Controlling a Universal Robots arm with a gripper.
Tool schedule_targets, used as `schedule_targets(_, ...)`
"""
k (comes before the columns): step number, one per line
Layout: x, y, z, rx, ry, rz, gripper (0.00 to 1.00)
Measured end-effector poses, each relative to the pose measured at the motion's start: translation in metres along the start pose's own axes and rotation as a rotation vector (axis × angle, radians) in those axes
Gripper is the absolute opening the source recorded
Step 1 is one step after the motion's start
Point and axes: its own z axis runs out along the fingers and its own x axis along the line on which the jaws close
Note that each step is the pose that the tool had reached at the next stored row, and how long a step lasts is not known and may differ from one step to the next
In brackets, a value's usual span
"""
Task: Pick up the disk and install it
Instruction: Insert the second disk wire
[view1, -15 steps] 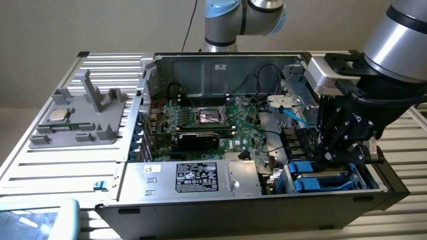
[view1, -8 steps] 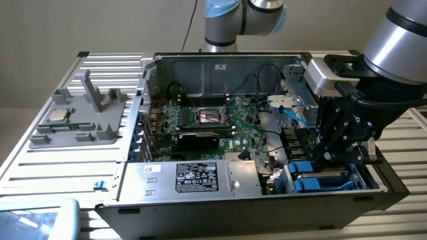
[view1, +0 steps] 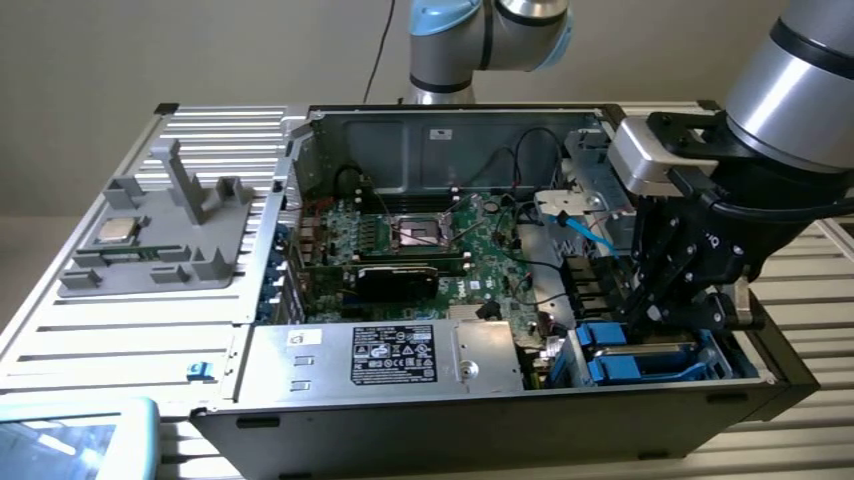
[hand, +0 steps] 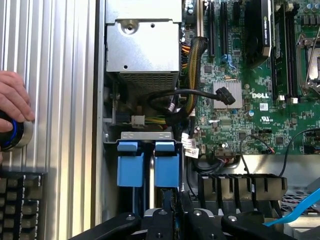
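Observation:
The disk (hand: 166, 165) stands on edge in the drive bay at the case's front corner, its bright blue bracket facing up. A second blue-bracketed unit (hand: 130, 164) sits beside it in the same bay. My gripper (hand: 169, 212) is lowered straight over the disk, its black fingers (hand: 192, 220) shut on the disk's thin edge. In the exterior view the gripper (view1: 657, 318) reaches down into the bay at that view's right, just above the blue brackets (view1: 627, 350).
The silver power supply box (view1: 387, 355) lies next to the bay, with black cables (hand: 175, 100) between them. The motherboard (view1: 427, 240) fills the case. A blue cable (view1: 587, 235) hangs nearby. A hand (hand: 12, 97) rests on a round knob (hand: 10, 132) above a keyboard (hand: 20, 205).

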Motion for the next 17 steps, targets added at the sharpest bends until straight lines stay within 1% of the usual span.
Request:
schedule_targets(8,0.0003,-0.0013,0.0005,0.0005,-0.0016,-0.001,0.16)
schedule_targets(16,0.0011,-0.0015,0.0021,0.0011,-0.0021,-0.001,0.16)
schedule_targets(17,0.001,-0.0016,0.0027,0.0013,-0.0029,-0.001,0.16)
